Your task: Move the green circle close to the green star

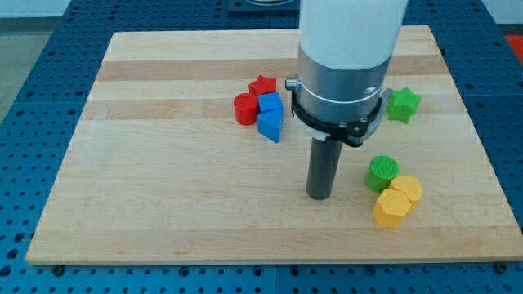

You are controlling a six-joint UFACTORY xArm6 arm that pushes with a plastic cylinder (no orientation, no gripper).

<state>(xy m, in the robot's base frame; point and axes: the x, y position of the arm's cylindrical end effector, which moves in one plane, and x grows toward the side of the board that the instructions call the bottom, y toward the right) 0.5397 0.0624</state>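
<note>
The arm is seen descending from the view's top, its white upper casing point(351, 24) followed by a grey metal collar point(339, 82) ringed by a black clamp point(335, 122). A straight dark rod point(322, 167) is held upright beneath the collar. My tip point(319, 197) is planted low, right of the view's centre.

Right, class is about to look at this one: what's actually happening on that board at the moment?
A robot arm with a dark rod is near coloured blocks on a wooden board. My tip rests on the board to the view's left of the green circle, apart from it. That circle sits against two yellow blocks near the view's bottom right. The green star lies further up the view's right side, so the circle is not yet near it. Red and blue blocks are clustered near the middle.
</note>
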